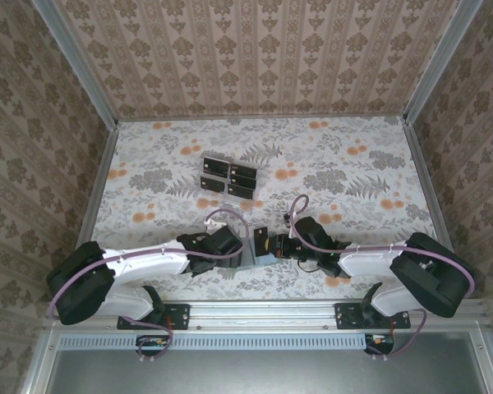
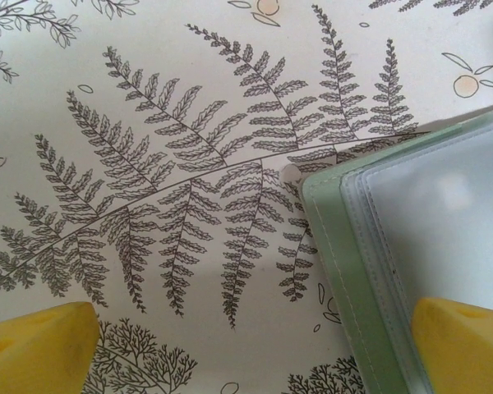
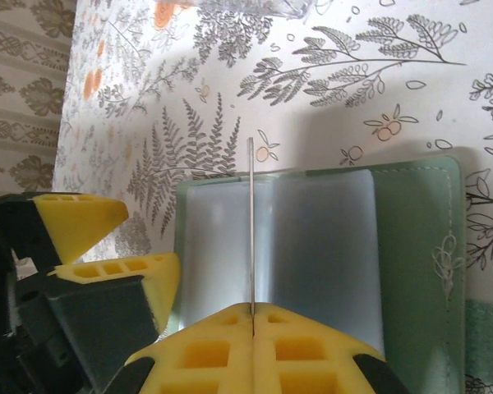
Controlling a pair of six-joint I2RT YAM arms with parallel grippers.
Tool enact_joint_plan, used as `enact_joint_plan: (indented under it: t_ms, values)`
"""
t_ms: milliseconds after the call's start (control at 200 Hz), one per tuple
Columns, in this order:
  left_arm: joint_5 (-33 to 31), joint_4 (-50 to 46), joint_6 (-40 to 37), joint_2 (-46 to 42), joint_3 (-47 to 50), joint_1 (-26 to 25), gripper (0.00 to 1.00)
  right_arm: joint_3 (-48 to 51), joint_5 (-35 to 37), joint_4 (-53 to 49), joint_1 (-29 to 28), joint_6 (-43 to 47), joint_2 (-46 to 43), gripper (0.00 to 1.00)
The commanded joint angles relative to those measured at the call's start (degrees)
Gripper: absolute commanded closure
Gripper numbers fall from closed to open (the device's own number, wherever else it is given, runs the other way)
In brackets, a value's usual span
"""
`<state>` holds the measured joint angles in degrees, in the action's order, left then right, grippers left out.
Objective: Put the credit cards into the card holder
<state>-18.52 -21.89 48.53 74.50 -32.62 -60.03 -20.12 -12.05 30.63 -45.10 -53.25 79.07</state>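
Right wrist view: right gripper (image 3: 253,328) has its blocky yellow pads, w/ square cut-outs, pressed tight together. They pinch one credit card (image 3: 251,222), seen edge-on as a thin straight line and held tilted over the card holder (image 3: 411,246). Holder lies open & flat on the table (image 3: 353,98), which is covered in a pale cloth w/ fern & orange-fruit print. Its cover is matte grey-green w/ a stitched border, rounded corners & a small embossed motif. The inner side carries clear glossy plastic sleeves that catch the light. Card edge sits approx over the middle of the sleeve area; whether it touches the plastic can't be told. Left wrist view: left gripper (image 2: 246,353) is spread wide w/ nothing between its jaws. One wedge-shaped yellow fingertip (image 2: 37,345) is low over bare cloth, the other over the holder's sleeve corner; contact there can't be told. Top external view: both arms are folded low, forearms reaching in from either side to meet near the table's centre front. The grippers face each other, just beside one another, w/ the holder under & between them. The white forearm shells are smooth, and a purple cable loops over each wrist. Further back, well apart from the holder, a clear plastic slotted rack (image 1: 222,199) holds several black rectangular credit cards (image 1: 238,176).
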Motion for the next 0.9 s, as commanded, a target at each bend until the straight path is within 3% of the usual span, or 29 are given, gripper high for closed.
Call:
enact_joint_plan:
  t_ms: [0, 895]
  values:
    - [-1.43, -0.16, 1.65, 0.26, 0.97, -0.54, 0.0, 0.78, 0.45, 0.11, -0.5, -0.71, -1.5, 1.0]
    - [-2.08, 0.26, 5.46, 2.49, 3.54, -2.64, 0.0, 1.96, 2.52, 2.95, -1.73, -0.91, 0.1, 1.0]
